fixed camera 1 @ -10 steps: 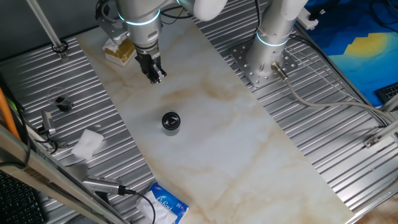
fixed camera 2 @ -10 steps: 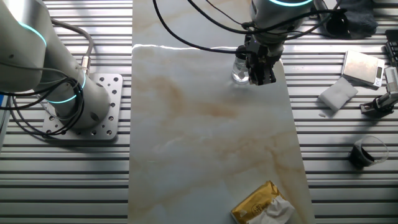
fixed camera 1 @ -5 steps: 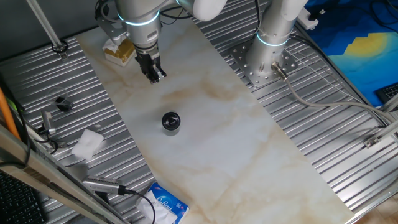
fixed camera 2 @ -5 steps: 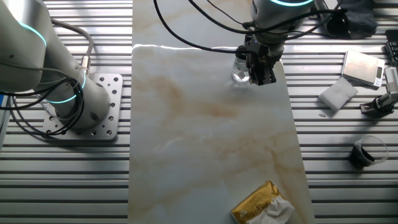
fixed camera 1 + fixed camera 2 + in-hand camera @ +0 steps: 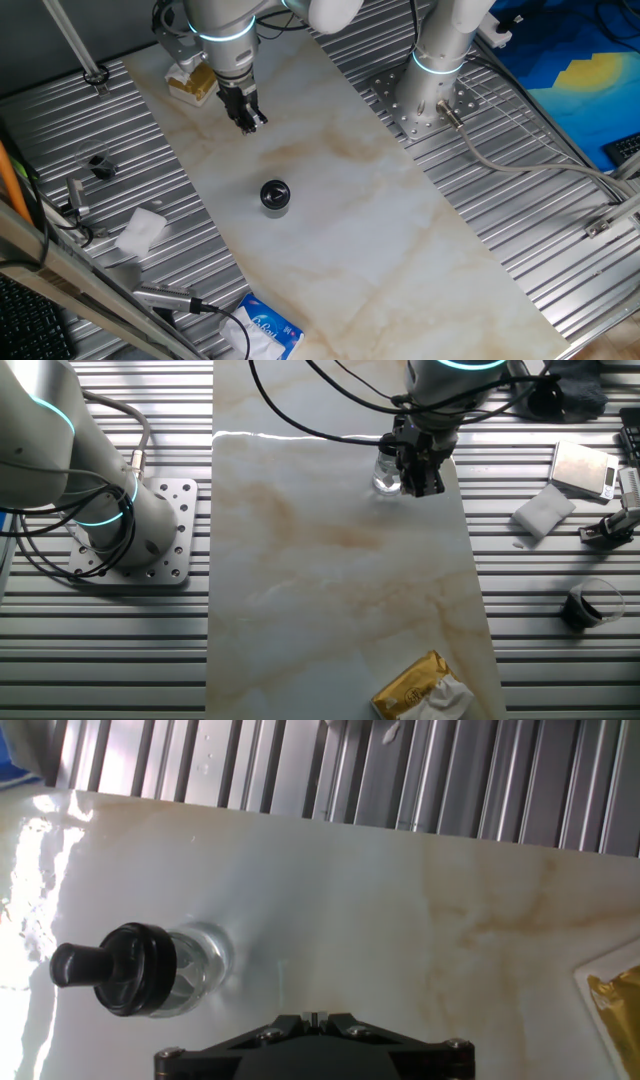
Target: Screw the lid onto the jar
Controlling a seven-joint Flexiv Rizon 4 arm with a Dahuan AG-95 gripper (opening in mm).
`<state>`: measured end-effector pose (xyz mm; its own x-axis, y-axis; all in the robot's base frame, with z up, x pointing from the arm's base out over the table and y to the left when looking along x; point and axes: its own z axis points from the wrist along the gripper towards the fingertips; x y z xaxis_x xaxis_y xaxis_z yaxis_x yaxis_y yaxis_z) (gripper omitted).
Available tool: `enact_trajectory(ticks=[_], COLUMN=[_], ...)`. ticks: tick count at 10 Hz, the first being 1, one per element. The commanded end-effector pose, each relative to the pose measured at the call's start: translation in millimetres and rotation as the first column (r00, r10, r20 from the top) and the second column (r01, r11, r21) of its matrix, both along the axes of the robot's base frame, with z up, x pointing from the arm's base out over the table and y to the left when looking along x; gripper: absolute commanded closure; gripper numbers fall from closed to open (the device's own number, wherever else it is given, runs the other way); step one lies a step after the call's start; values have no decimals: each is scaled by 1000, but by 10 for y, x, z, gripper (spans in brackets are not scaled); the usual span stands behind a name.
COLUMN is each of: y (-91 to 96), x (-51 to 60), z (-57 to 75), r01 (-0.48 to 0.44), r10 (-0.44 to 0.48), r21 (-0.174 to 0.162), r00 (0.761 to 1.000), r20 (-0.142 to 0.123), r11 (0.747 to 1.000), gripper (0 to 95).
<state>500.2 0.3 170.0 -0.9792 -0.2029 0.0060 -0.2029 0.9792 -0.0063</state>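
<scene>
Hand view: jar [image 5: 190, 972] at lower left, standing on the marble desk [image 5: 400, 900], lid [image 5: 125, 968] sitting on top of it; gold packet [image 5: 612, 1000] at right edge.
One fixed view, left side: white tissue wad [image 5: 140, 229] on the ribbed metal, blue-white pack [image 5: 265, 327] at the bottom.
Centre: lid [image 5: 274, 191] on jar [image 5: 275, 206], alone mid-slab, well apart from the gripper [image 5: 249, 122].
Fingers: black, tips look close together, gripping nothing; exact gap can't tell.
Other fixed view: gripper [image 5: 421, 485] overlaps the jar [image 5: 384, 475] in the picture; silver scale [image 5: 583, 468] at right.
</scene>
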Motion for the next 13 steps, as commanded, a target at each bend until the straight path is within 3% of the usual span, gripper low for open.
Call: enact_trajectory(ticks=[1,3,4,7,13], y=[96,337,345,327,328], x=[56,188,211,166,166], z=[43,127,166,209,212], r01=[14,46,36,17,-3], r10=[-14,-46,-36,-17,2], r21=[3,-9,6,-4,-8], r00=[1000,998,999,1000,1000], r20=[-10,-40,-39,-21,-27], r11=[1000,999,999,1000,1000], gripper=[950,950,950,950,950])
